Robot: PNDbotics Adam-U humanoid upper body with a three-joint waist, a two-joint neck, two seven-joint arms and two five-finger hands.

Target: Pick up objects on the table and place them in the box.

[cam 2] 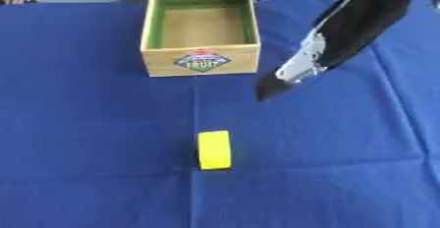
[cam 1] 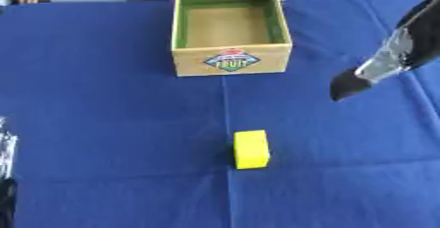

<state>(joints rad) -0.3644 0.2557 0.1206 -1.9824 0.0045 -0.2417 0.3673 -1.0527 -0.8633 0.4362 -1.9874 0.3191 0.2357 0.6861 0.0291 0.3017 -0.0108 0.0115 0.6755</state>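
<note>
While right hand point(cam 2: 296, 74) hangs empty, fingers straight and together: yellow block point(cam 2: 214, 150) at seven o'clock, long axis twelve-to-six, nearer than left hand.

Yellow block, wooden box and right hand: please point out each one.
yellow block point(cam 1: 252, 149): left eye view, on its top face.
wooden box point(cam 1: 230, 60): left eye view, on its front wall.
right hand point(cam 2: 302, 70): right eye view, on a silver finger part.

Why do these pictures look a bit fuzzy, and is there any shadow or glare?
Left eye view: the right hand is smeared, the box label readable, a small dark shadow left of the yellow block. Right eye view: soft throughout, even light on the blue cloth, no glare.
</note>
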